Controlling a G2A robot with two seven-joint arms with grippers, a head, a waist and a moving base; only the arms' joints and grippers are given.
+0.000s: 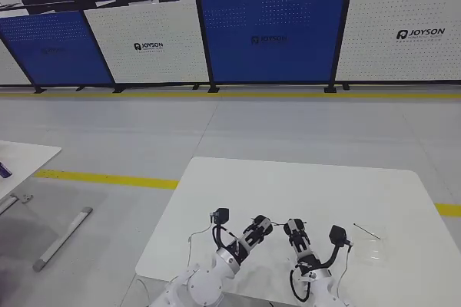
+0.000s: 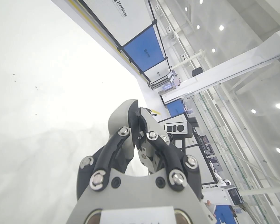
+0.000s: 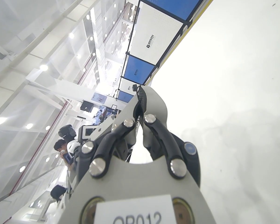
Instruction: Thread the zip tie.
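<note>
Plain white worktop (image 1: 307,184). Pale grey floor (image 1: 215,127) above it, crossed by yellow lines. Wall panels (image 1: 273,38) along the top edge alternate deep blue and dotted white, black-framed. Left gripper (image 2: 135,103) and right gripper (image 3: 140,92) are light grey with black links; the zip tie (image 2: 139,127) is black.

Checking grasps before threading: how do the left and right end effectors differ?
The left end effector grips a thin black strand between its fingers; the right end effector shows a black nub past its tips. Left slants inward; right points nearly straight out. Both are shut above the table.
</note>
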